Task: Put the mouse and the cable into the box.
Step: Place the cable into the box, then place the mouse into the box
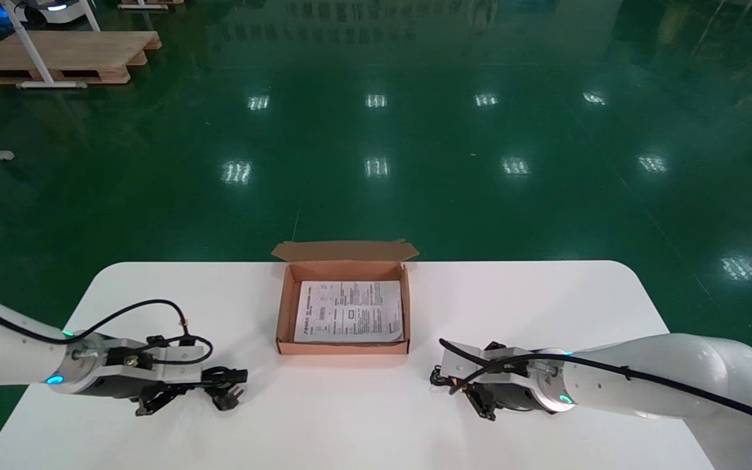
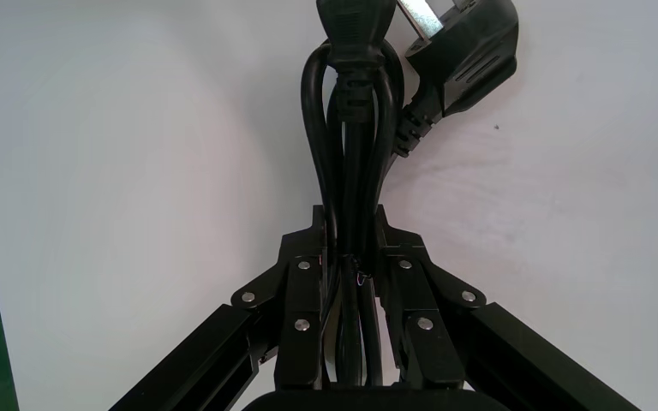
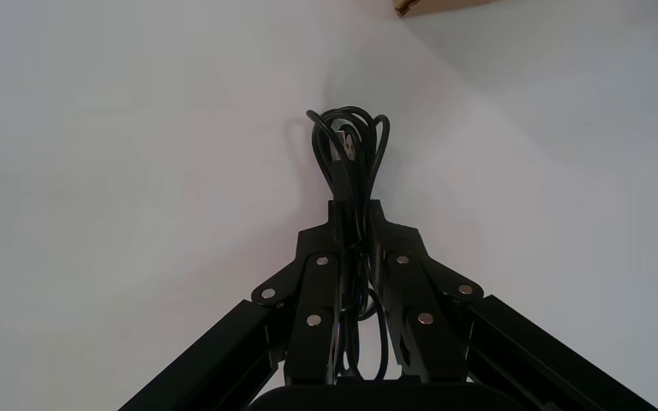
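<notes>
One cable (image 2: 349, 128) inside the left hand (image 2: 349, 221)

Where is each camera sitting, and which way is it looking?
Head view: on the robot's head, looking forward and down at the table and box; the left claw and right claw show.
Left wrist view: on the left wrist, looking along the left claw, shut on the power cable.
Right wrist view: on the right wrist, looking along the right claw, shut on the thin cable bundle.
Shared: the head and right wrist views both show the box.
</notes>
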Controlling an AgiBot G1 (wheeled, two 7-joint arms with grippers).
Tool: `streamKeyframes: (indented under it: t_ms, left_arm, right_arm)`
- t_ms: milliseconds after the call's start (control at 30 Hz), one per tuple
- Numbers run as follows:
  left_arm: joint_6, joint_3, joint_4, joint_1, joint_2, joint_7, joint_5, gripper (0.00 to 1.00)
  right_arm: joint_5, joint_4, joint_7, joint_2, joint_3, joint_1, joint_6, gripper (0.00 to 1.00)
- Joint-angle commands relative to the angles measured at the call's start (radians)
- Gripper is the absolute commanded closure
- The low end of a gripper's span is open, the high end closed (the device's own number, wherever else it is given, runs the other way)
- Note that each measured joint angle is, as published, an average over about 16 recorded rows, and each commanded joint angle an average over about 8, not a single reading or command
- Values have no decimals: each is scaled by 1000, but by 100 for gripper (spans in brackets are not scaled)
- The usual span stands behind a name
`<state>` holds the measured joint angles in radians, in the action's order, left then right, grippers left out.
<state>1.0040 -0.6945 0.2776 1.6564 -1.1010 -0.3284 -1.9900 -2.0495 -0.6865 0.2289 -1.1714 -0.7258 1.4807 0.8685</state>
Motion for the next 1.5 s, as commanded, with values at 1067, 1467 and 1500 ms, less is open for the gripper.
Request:
streamKeyframes:
  t_ms: [1067, 1467, 1500]
  left_arm:
    - [-143, 106, -53, 54, -250, -235, 194, 100]
    - [-466, -42, 185, -182, -273, -263, 257, 100]
    - [-483, -64, 194, -187, -273, -256, 264, 100]
  right_arm:
    - [0, 216, -5, 25, 124, 401, -279, 100]
    - [0, 217, -6, 25, 125, 404, -280, 100]
    - [0, 217, -6, 25, 125, 404, -280, 100]
